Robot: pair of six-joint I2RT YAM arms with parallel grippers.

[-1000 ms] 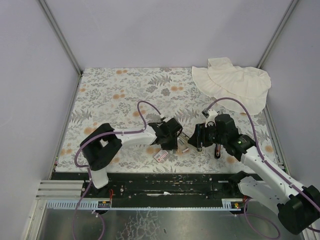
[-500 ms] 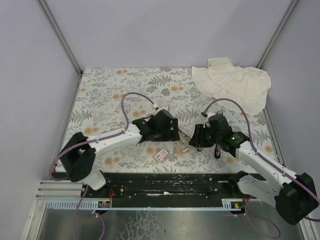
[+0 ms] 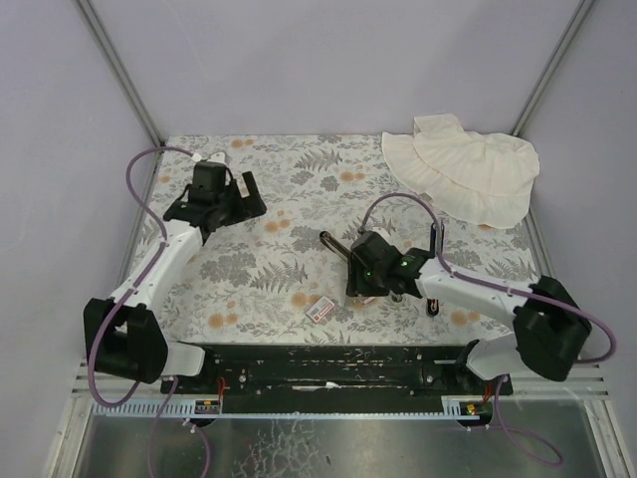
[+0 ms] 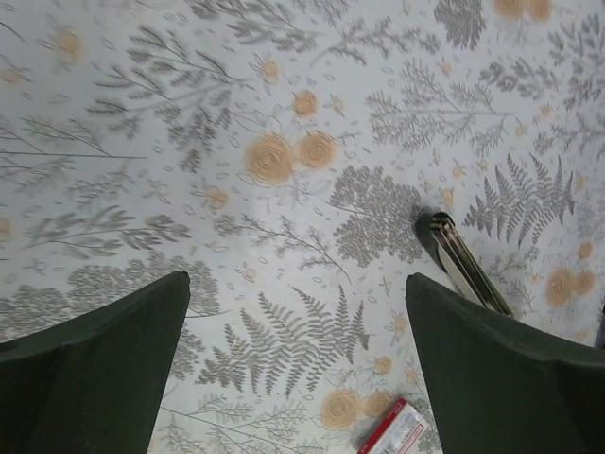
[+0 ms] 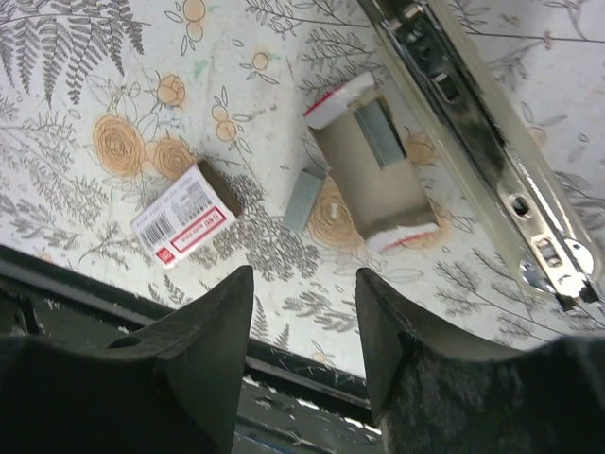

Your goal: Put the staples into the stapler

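- The left end effector [image 4: 295, 284] is being held released, its fingers [image 4: 104, 369] spread wide with only the flowered desk [image 4: 284, 113] showing between them; it is being held over the far left part of the desk, well apart from the task's things
- The right end effector [image 5: 302, 274] is being held released as well, its fingers apart and nothing being grasped between them; it is being held low over the desk, near the staples [image 5: 380, 132]
- The staples are being seen as two silver-grey strips: one is lying inside the opened cardboard tray [image 5: 378, 194], and the loose strip [image 5: 304, 199] is lying on the desk just beside the tray
- The stapler [image 5: 473, 123] is lying opened, its metal rail being shown bare, just beside the tray on its other side
- The sleeve [image 5: 184, 222], barcode facing up, is lying near the loose strip, towards the desk's near edge
- A white cloth [image 3: 463, 169] is lying at the far right corner
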